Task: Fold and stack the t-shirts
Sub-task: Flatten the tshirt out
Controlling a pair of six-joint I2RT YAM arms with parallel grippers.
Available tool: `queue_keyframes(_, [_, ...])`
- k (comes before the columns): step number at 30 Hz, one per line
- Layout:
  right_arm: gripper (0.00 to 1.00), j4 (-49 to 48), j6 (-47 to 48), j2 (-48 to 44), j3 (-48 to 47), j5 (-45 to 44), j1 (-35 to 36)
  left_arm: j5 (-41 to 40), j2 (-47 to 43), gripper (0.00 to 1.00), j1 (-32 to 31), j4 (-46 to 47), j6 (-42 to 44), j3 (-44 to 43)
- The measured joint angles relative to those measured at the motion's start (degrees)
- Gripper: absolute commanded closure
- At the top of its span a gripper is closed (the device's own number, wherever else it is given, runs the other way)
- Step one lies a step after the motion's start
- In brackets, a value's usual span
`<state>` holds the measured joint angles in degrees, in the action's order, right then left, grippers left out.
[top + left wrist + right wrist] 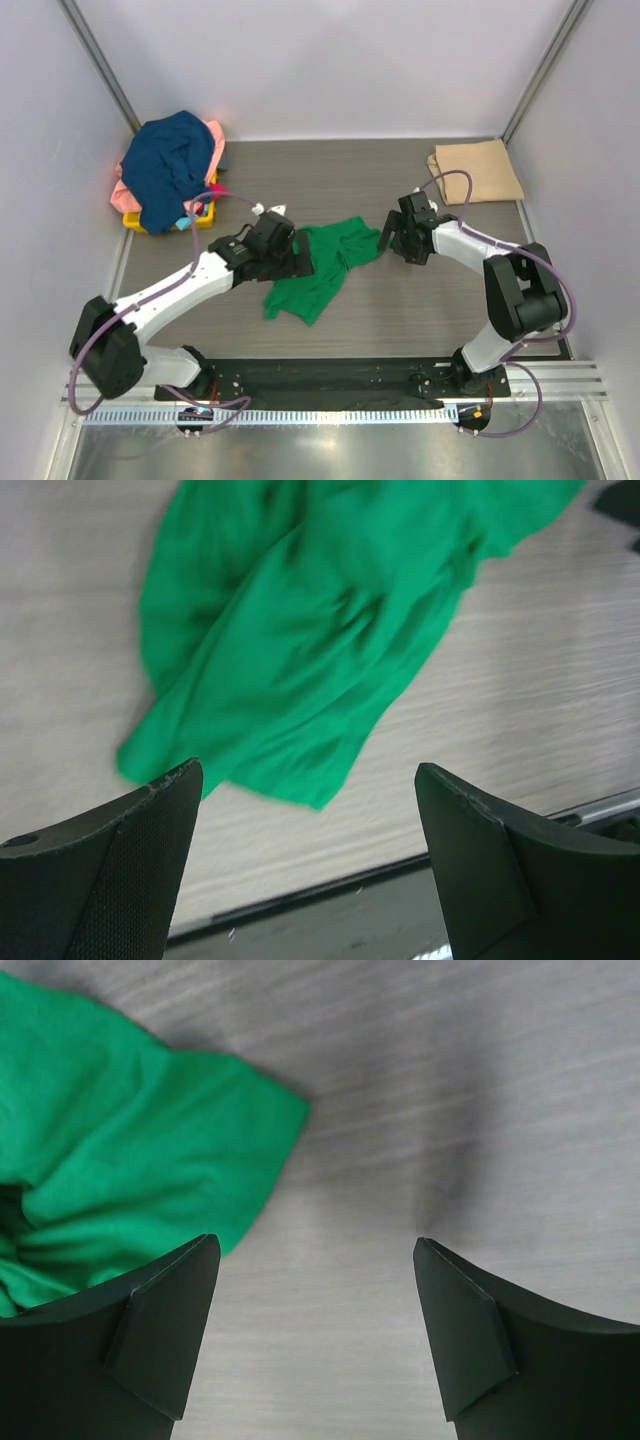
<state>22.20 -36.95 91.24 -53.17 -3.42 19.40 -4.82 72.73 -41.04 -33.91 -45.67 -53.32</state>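
A bright green t-shirt (318,268) lies crumpled in the middle of the table, also filling the upper part of the left wrist view (310,630) and the left side of the right wrist view (120,1170). My left gripper (292,262) hovers at the shirt's left side, open with nothing between its fingers (310,810). At the shirt's right tip my right gripper (392,240) stands open over bare table (315,1290). A folded tan t-shirt (476,171) lies at the back right. A heap of t-shirts (172,165), navy on top with salmon pink beneath, sits at the back left.
The heap rests in a yellow bin (205,217) at the back left corner. White walls close in the table on three sides. A black base plate (330,378) runs along the near edge between the arm bases.
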Motion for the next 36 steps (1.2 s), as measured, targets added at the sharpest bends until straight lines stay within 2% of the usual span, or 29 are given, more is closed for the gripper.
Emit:
queue_keyframes(7, [0.26, -5.16, 1.03, 6.84, -3.91, 2.51, -2.05, -5.2, 16.81, 0.2, -4.37, 2.08, 4.55, -16.57])
queue_keyframes(8, [0.32, -5.84, 1.07, 7.63, -4.59, 2.86, -2.21, -6.14, 19.5, 0.2, -4.76, 2.19, 5.51, -19.12])
queue_keyframes(10, [0.39, -7.72, 1.2, 8.98, -5.31, 3.56, -2.4, -8.22, 24.48, 0.2, -5.44, 2.29, 6.97, -23.43])
queue_keyframes(11, [0.46, -8.52, 1.25, 9.38, -5.44, 3.74, -2.47, -9.31, 27.56, 0.2, -5.79, 1.9, 7.67, -26.08])
queue_keyframes(14, [0.56, -10.56, 1.31, 10.34, -5.44, 4.59, -2.8, -12.35, 35.3, 0.19, -6.75, 0.61, 9.53, -32.89])
queue_keyframes(18, [0.63, -12.61, 1.31, 10.8, -4.9, 6.14, -3.52, -17.27, 43.58, 0.21, -8.09, -1.4, 11.37, -39.87])
queue_keyframes(23, [0.73, -15.28, 1.31, 10.8, -3.41, 8.02, -4.55, -22.58, 49.79, 0.34, -8.57, -5.16, 12.7, -44.41])
queue_keyframes(25, [0.78, -16.37, 1.29, 10.8, -2.8, 8.74, -4.83, -24.72, 51.3, 0.44, -8.57, -6.69, 13.07, -46.36])
queue_keyframes(26, [0.81, -16.76, 1.33, 10.8, -2.58, 9.01, -4.92, -25.75, 52.3, 0.54, -8.57, -7.3, 13.22, -47.08])
queue_keyframes(28, [0.92, -17.68, 1.29, 10.8, -2.03, 9.57, -5.05, -27.15, 53.0, 0.62, -8.55, -8.0, 13.38, -47.93])
queue_keyframes(30, [0.98, -18.32, 1.36, 10.8, -1.51, 10.12, -5.16, -28.17, 53.16, 0.74, -8.5, -8.46, 13.53, -48.35])
queue_keyframes(32, [0.99, -18.91, 1.25, 10.91, -1.22, 10.58, -5.27, -28.98, 53.16, 0.8, -8.44, -8.96, 13.64, -48.83])
queue_keyframes(34, [0.99, -19.47, 1.22, 11.1, -1.14, 11.19, -5.33, -29.46, 53.16, 0.8, -8.28, -9.09, 13.81, -49.13])
queue_keyframes(36, [0.99, -20.22, 1.22, 11.26, -0.94, 11.65, -5.38, -29.55, 53.16, 0.74, -8.07, -9.25, 13.99, -49.33])
